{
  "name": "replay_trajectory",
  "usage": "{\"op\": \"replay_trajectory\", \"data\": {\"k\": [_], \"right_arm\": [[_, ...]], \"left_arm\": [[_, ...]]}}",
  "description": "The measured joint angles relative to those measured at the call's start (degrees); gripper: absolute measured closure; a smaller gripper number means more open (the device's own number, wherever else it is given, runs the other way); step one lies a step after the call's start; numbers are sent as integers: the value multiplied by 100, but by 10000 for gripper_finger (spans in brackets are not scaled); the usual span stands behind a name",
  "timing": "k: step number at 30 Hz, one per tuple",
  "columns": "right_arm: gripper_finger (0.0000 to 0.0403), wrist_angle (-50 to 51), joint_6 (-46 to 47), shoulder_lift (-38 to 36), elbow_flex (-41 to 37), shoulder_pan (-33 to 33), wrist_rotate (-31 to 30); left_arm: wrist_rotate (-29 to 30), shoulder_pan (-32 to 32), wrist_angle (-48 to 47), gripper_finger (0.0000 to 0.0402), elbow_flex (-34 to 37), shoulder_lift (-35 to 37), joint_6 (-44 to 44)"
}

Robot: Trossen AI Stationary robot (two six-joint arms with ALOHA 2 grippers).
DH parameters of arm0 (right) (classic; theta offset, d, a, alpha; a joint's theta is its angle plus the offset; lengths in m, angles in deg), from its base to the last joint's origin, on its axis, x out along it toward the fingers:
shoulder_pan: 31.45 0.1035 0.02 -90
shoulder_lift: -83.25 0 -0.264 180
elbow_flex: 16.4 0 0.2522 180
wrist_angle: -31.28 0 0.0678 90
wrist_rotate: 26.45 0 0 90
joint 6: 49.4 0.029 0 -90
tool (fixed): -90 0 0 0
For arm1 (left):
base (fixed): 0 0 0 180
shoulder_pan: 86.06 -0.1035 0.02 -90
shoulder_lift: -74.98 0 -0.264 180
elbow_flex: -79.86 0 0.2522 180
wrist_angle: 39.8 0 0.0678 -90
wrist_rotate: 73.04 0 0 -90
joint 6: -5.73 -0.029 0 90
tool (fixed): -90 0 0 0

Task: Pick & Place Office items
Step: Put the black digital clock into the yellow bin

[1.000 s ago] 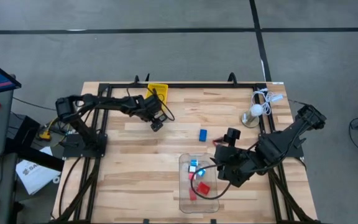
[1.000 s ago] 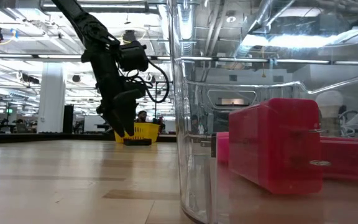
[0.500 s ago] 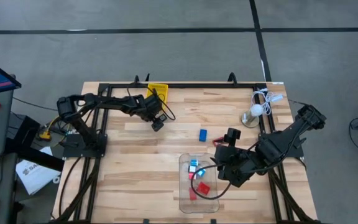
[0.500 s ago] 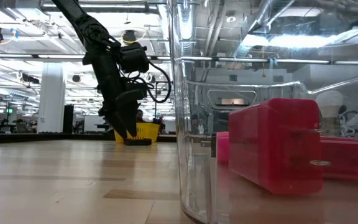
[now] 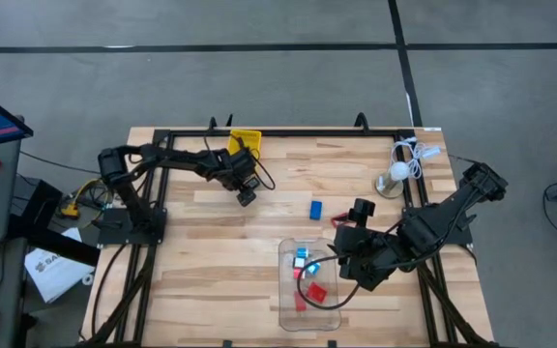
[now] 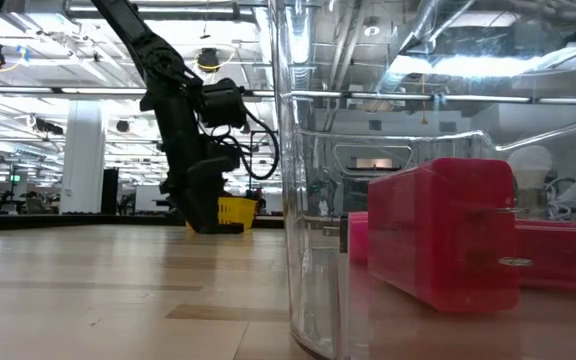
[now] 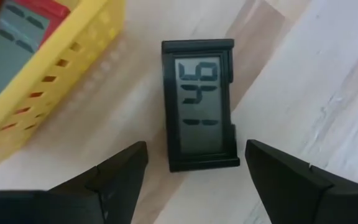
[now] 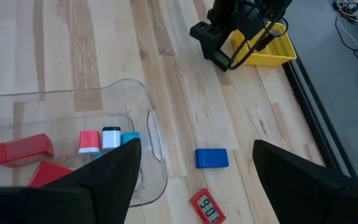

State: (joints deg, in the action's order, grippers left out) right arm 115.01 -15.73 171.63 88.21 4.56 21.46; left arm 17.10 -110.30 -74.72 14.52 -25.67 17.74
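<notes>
A black rectangle with a pale display (image 7: 199, 106) lies flat on the table beside the yellow tray (image 7: 48, 81). My left gripper (image 7: 194, 165) (image 5: 247, 195) is open above it, one finger on each side of its near end without touching. A red piece (image 7: 11, 31) lies in the tray. A blue block (image 8: 211, 158) (image 5: 315, 208) and a red labelled piece (image 8: 207, 206) lie on the wood. Red blocks (image 8: 22, 150) and white-and-cyan bits (image 8: 110, 138) lie in the clear bin (image 5: 309, 307). My right gripper (image 8: 194, 149) is open, waiting near the bin.
The white round lamp-like object with coiled cable (image 5: 399, 169) stands at the far right corner. In the low view the bin's wall (image 6: 308, 200) fills the foreground. Bare wood lies between the tray, the blue block and the bin.
My left gripper has come down toward the table and a little to the right, settling over the black rectangle beside the yellow tray; in the low view it now hides that piece. The right arm has kept still.
</notes>
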Motion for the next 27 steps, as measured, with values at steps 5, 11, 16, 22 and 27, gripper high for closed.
{"op": "replay_trajectory", "data": {"k": [5, 11, 16, 22, 27], "right_arm": [[101, 10, 0, 0, 0, -2, 0], [101, 13, 42, 0, 2, 9, 0], [101, 42, 145, 0, 0, 103, 0], [101, 215, 378, 0, 0, 220, -126], [101, 255, 497, 0, 0, 275, -157]], "left_arm": [[72, -1, -1, 176, -17, 46, 47], [105, 23, -72, 261, -17, 130, 128], [-502, 295, -129, 261, -6, 231, -3], [-808, 951, -160, 261, -6, 504, 68], [-826, 1465, 35, 261, -6, 881, 189]]}}
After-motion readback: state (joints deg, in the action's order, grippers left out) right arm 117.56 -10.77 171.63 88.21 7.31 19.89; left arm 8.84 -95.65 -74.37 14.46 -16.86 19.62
